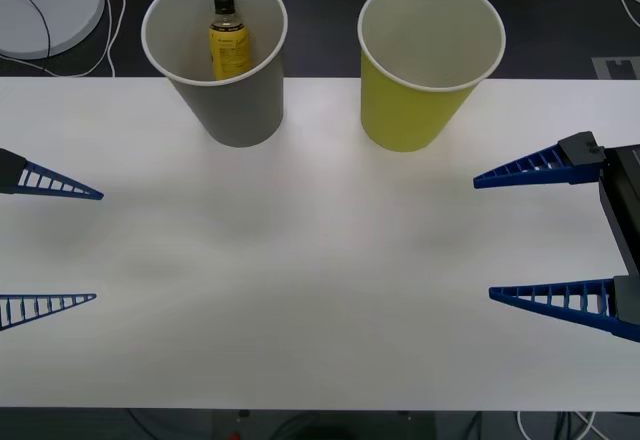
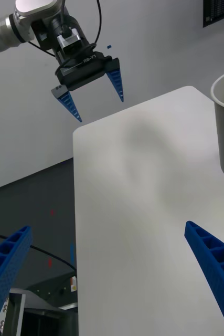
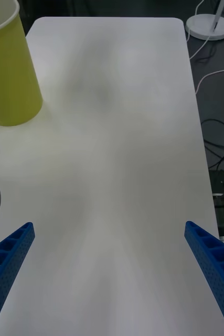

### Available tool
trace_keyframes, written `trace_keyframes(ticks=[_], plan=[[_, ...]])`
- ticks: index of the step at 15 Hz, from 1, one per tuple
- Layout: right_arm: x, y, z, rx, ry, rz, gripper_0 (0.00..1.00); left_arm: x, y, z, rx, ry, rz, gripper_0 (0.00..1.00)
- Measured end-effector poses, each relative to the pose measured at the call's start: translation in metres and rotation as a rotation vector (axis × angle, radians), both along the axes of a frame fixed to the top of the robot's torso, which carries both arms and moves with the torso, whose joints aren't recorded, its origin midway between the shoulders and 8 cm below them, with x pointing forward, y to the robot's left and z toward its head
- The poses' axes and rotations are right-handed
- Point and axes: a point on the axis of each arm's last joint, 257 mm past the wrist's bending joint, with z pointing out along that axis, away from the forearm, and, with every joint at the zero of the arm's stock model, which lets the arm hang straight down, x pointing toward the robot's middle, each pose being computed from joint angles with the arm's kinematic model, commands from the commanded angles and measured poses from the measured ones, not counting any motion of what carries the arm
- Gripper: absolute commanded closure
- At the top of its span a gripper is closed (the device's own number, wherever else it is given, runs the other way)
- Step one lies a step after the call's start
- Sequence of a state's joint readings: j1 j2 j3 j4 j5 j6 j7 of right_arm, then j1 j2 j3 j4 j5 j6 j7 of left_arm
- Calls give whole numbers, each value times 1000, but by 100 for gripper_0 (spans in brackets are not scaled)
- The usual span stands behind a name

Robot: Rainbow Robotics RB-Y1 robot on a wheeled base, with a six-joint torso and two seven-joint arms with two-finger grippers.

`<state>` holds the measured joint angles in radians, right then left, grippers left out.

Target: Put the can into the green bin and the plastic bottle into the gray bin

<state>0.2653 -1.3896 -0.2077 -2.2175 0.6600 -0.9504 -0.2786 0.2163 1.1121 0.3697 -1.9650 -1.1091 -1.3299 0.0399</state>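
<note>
The desk (image 1: 320,300) is a broad, smooth white slab with rounded corners, matte enough to show only soft shadows. At its far edge stand two tall tapered paper cups, near each other but apart: the gray bin (image 1: 232,100) to the left and the green bin (image 1: 418,105) to the right, each with a rolled white rim and white lining. The plastic bottle (image 1: 229,42) already stands upright inside the gray bin, so that half looks finished; the green bin's visible interior is bare, so the can half appears undone. The left pincer (image 1: 55,245) hangs at the desk's left edge and the right pincer (image 1: 545,235) at its right edge, both spread wide and holding nothing, their blue fingers ribbed wedges tapering to points. Smallest is the bottle: yellow, glossy, black screw cap, labelled
</note>
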Motion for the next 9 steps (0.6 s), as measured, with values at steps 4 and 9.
trace_keyframes(ticks=[4,9], plan=[[-12,4,4,-58,-94,-17,0,0,0,0,0,0,0,0],[-15,7,3,-86,-188,0,0,0,0,0,0,0,0,0]])
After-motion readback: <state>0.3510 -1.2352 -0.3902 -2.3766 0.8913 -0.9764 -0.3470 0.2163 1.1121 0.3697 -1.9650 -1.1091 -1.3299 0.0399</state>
